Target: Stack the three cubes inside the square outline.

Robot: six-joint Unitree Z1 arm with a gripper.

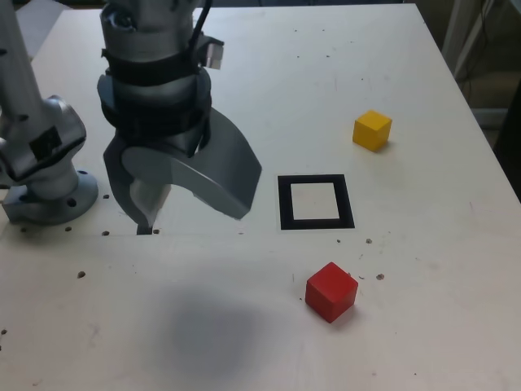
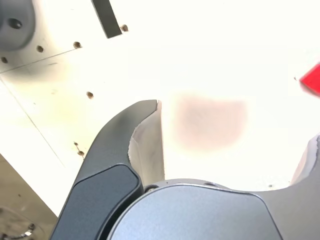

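Claw point(image 1: 191, 204) spread wide, empty, above table point(image 1: 423, 244); red cube point(image 1: 330, 291) near square outline point(image 1: 316, 202); yellow cube point(image 1: 372, 129) apart.

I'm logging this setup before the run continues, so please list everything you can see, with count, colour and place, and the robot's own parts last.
Red cube: one, red, on the table in front of the square outline, apart from it; a corner shows in the wrist view.
Yellow cube: one, yellow, on the table beyond the outline, toward the exterior view's right.
Green cube: none in view.
Square outline: one, black frame with white centre, mid-table, nothing inside it.
Black bar: one, black, on the table, partly seen in both views.
Table: one, white, with small holes.
Arm base: one, grey, exterior view's left edge.
Claw: one, grey, open, empty, above the table at the outline's left in the exterior view.
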